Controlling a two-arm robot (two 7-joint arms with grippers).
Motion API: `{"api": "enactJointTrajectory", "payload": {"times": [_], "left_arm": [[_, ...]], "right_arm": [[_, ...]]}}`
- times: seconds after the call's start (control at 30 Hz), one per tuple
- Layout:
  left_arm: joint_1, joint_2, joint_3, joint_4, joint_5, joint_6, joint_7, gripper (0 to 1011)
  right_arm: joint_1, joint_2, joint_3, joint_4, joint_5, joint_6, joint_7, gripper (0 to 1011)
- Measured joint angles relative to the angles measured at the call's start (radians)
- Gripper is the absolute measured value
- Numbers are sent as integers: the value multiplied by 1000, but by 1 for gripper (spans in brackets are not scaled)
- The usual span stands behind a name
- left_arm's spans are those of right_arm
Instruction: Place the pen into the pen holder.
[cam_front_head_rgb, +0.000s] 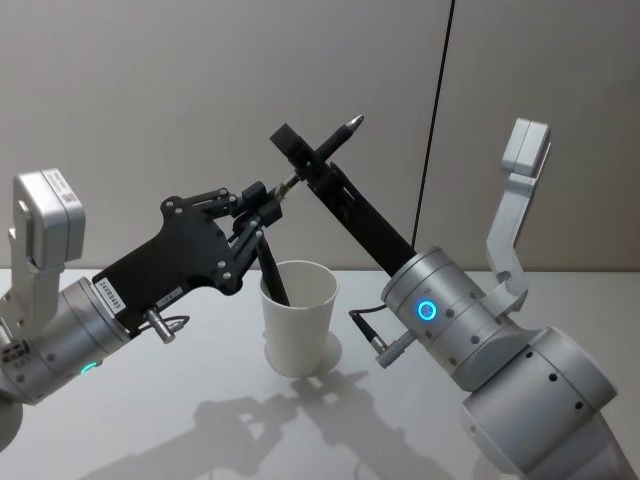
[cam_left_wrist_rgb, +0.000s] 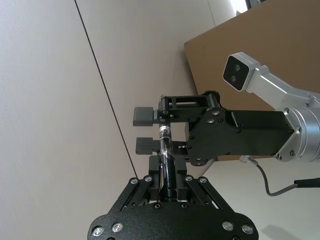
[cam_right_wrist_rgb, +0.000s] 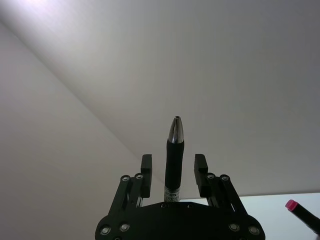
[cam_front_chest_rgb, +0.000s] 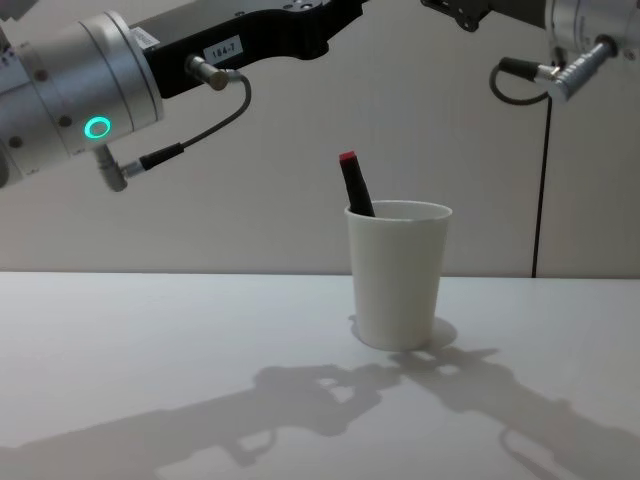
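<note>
Pen (cam_front_head_rgb: 340, 133) sits in the air above the cup (cam_front_head_rgb: 300, 322), slanted. Its silver tip points up and off to the cup's right, and its back end is lower, over the cup's left rim. Left gripper (cam_front_head_rgb: 276, 197) is clamped on that back end and is the nearer of the two to the cup's mouth. Right gripper (cam_front_head_rgb: 305, 152) reaches in from the cup's right, higher up. Its fingers (cam_right_wrist_rgb: 146, 167) stand on either side of the barrel with a gap on each side, gripping nothing. To my eye the drop turns on that slant: the pen lies across the mouth rather than in line with it, so it would need tipping nearer upright and lowering. A red-capped pen (cam_front_chest_rgb: 354, 183) already leans in the cup against its left side, just under the left gripper, and could get in the way. The cup stands on a white table (cam_front_chest_rgb: 150, 350).
</note>
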Motion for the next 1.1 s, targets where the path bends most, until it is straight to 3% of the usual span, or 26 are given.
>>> {"api": "enactJointTrajectory", "payload": {"times": [0.4, 1.1], "left_arm": [[0, 0, 0, 0, 0, 0, 0, 189], [0, 0, 0, 0, 0, 1, 0, 190]], "right_arm": [[2, 0, -3, 2, -2, -1, 0, 166], [4, 0, -5, 4, -3, -2, 0, 142]]}}
